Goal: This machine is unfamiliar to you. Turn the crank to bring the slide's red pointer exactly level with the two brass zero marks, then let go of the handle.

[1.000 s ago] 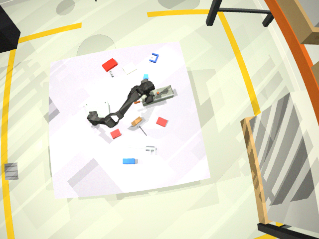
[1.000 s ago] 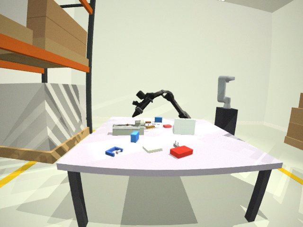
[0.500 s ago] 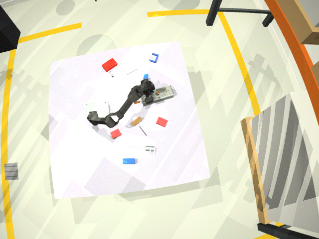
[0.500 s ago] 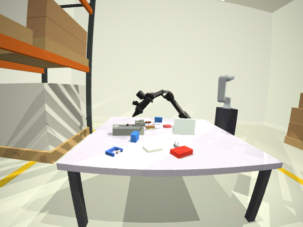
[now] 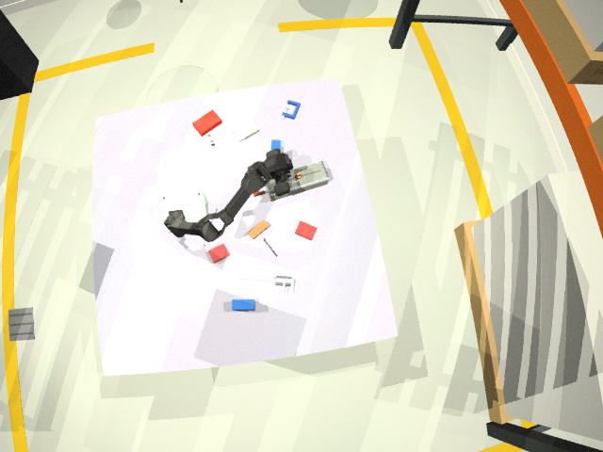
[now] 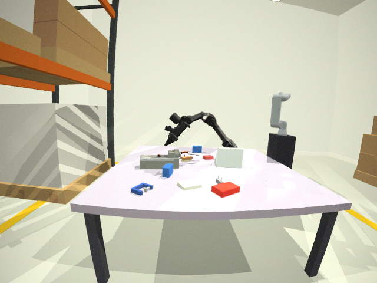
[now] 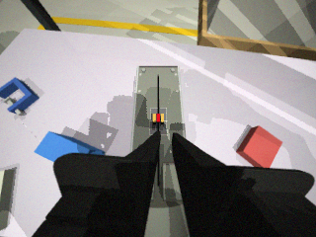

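The grey-green machine (image 5: 318, 169) (image 6: 158, 163) (image 7: 170, 94) has a long slotted top. Its red pointer (image 7: 158, 118) appears level between two yellow brass marks in the wrist view. The crank's orange-brown handle (image 5: 258, 193) (image 6: 184, 151) shows beside the machine's arm-side end; the wrist view does not show it. My gripper (image 6: 165, 144) (image 7: 166, 136) is nearly shut, with a narrow empty gap between the fingertips. It hangs above the machine, apart from the handle. The fingers hide part of the machine's near end in the wrist view.
A blue block (image 5: 276, 144) (image 6: 167, 170) (image 7: 64, 145) lies beside the machine. A red block (image 5: 305, 230) (image 7: 260, 146) lies on its other side. An orange block (image 5: 259, 229) and a thin dark rod (image 5: 270, 247) lie nearby. A blue clamp (image 5: 298, 109) (image 6: 136, 190) lies farther off.
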